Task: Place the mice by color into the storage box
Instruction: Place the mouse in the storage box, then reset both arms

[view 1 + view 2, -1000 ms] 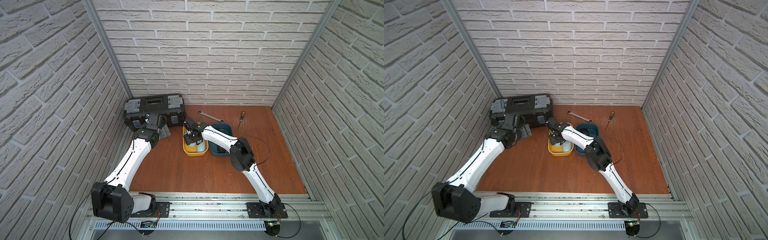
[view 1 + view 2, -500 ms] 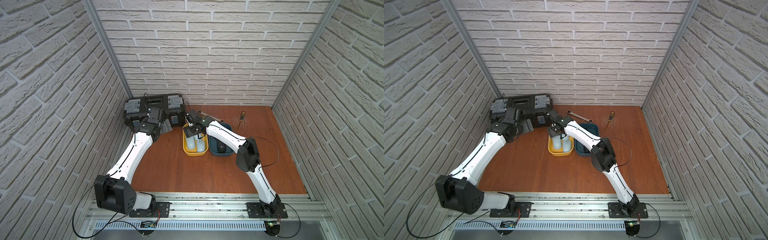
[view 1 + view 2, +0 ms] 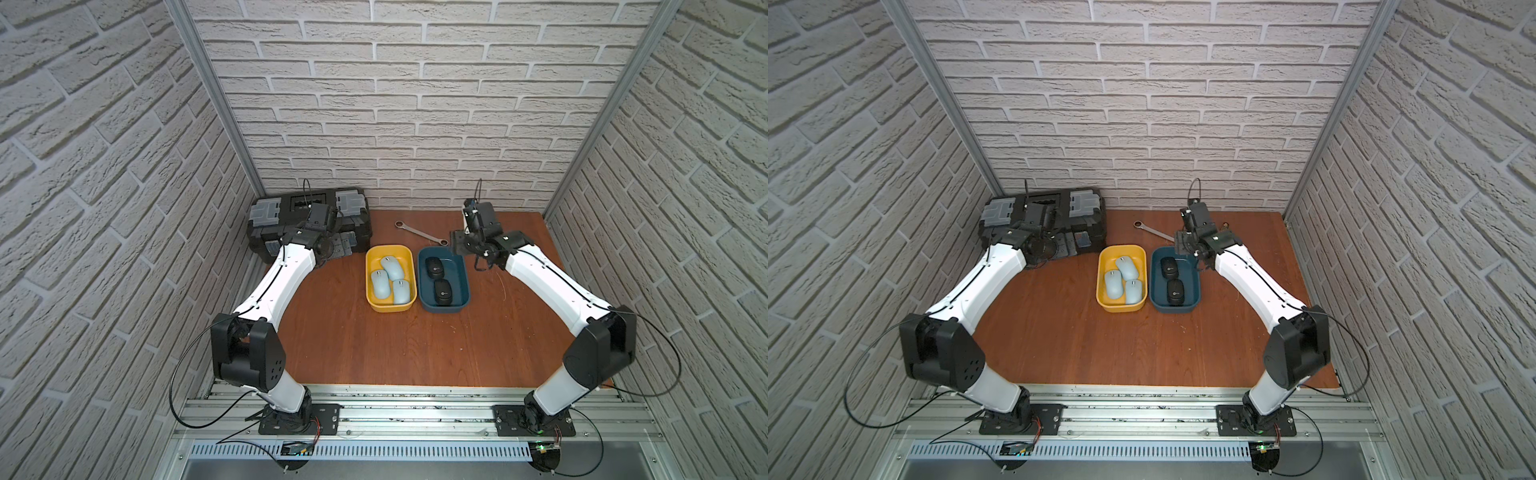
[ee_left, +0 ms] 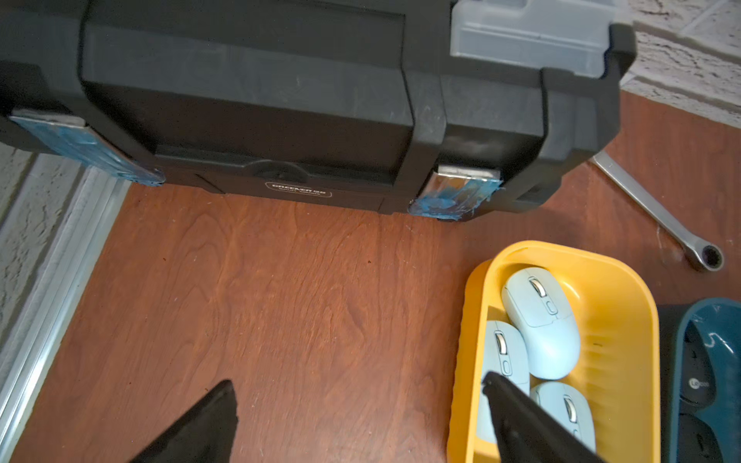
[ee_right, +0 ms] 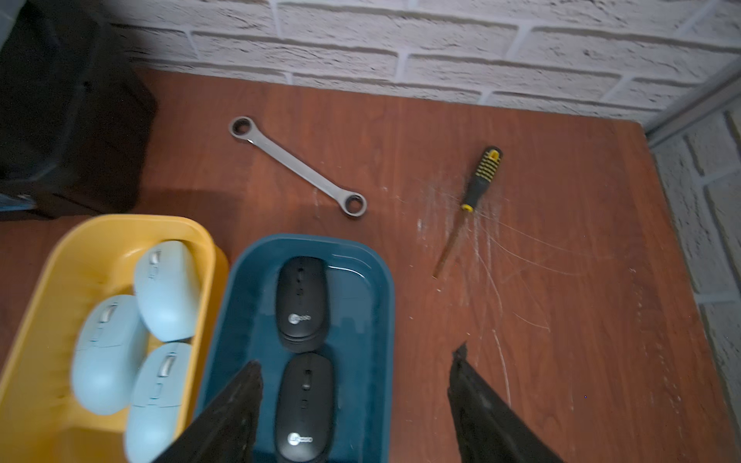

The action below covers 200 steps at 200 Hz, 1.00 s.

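Three pale blue mice lie in the yellow storage box. Two black mice with white logos lie end to end in the dark blue storage box beside it. My right gripper hangs open above the blue box's right rim, with nothing between its fingers; in both top views it is at that box's far right corner. My left gripper stands open and empty over bare table, left of the yellow box.
A black toolbox fills the back left corner, just behind my left gripper. A silver wrench lies behind the two boxes. A yellow-and-black screwdriver lies further right. Brick walls close in three sides.
My right gripper has left the yellow box, swung right past the blue box and opened wider. The left arm has shifted only slightly by the toolbox.
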### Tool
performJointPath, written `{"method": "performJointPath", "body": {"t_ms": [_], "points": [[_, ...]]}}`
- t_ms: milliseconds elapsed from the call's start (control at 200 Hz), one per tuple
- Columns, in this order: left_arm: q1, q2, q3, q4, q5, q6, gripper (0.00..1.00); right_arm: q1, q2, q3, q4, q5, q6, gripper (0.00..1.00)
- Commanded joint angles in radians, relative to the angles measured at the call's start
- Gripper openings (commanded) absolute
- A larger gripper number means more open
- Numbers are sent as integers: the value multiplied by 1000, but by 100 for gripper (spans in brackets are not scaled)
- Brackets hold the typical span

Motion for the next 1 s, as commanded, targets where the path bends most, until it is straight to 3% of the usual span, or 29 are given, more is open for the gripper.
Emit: {"method": "performJointPath", "body": {"t_ms": [0,180,290,375,460,545,795,995], "points": [[1,2,-58,124,14,105,98,-59,-106,-195,262,32,-47,75],[-1,49,-185,256,91,225,98,-208,-220,-494,548,-44,-56,73],[20,51,-229,303,85,209,98,-237,-225,-536,551,-6,-74,71],[42,-11,-333,450,63,189,98,-246,-249,-587,600,32,-108,70],[59,-72,-430,582,42,219,98,-275,-274,-646,684,60,-116,75],[86,-97,-461,594,36,247,98,-311,-280,-698,764,86,-113,79],[154,-120,-609,820,20,268,98,-369,-227,-797,933,11,-145,78],[159,-100,-635,844,-23,282,97,-372,-268,-863,1011,-72,-178,76]]}}
